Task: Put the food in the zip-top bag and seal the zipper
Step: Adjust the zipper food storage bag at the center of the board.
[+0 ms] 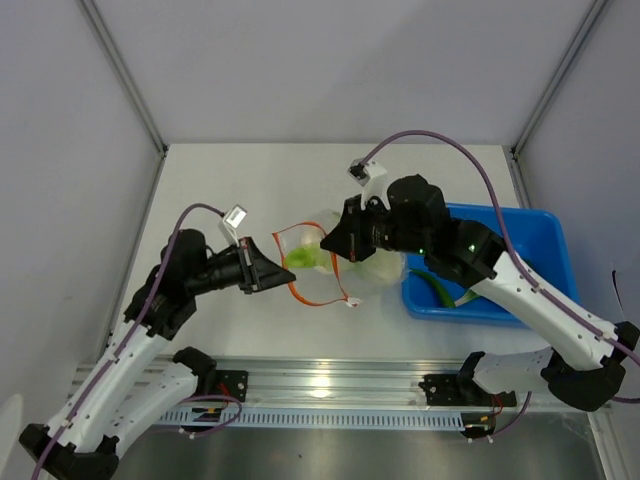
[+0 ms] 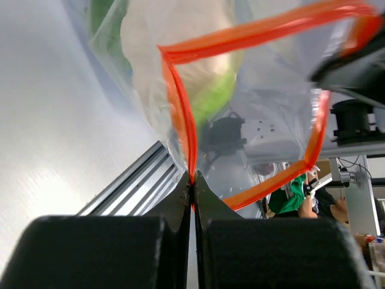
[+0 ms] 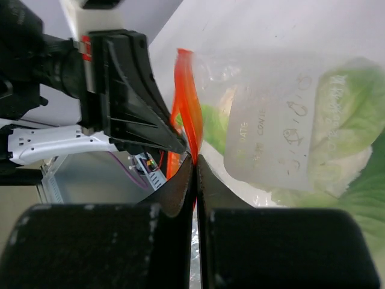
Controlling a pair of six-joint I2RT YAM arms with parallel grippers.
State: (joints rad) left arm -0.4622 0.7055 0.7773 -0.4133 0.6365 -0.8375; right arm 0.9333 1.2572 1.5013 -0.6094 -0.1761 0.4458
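Observation:
The clear zip-top bag (image 1: 322, 282) hangs above mid-table with its mouth held open; its orange-red zipper (image 1: 318, 301) forms a loop. Leafy green and pale food (image 1: 305, 258) sits inside it. My left gripper (image 1: 285, 272) is shut on the zipper's left edge (image 2: 180, 114); the left wrist view shows the open loop and the food (image 2: 192, 72) behind it. My right gripper (image 1: 331, 247) is shut on the zipper (image 3: 187, 102) at the far side of the mouth. The right wrist view shows the bag (image 3: 271, 138) with leafy food (image 3: 343, 114) inside. More long green pieces (image 1: 437, 290) lie in the blue bin.
The blue rectangular bin (image 1: 500, 212) stands at the right, under my right arm. An aluminium rail (image 1: 330, 375) runs along the table's near edge. Grey walls with metal posts close off the left, back and right.

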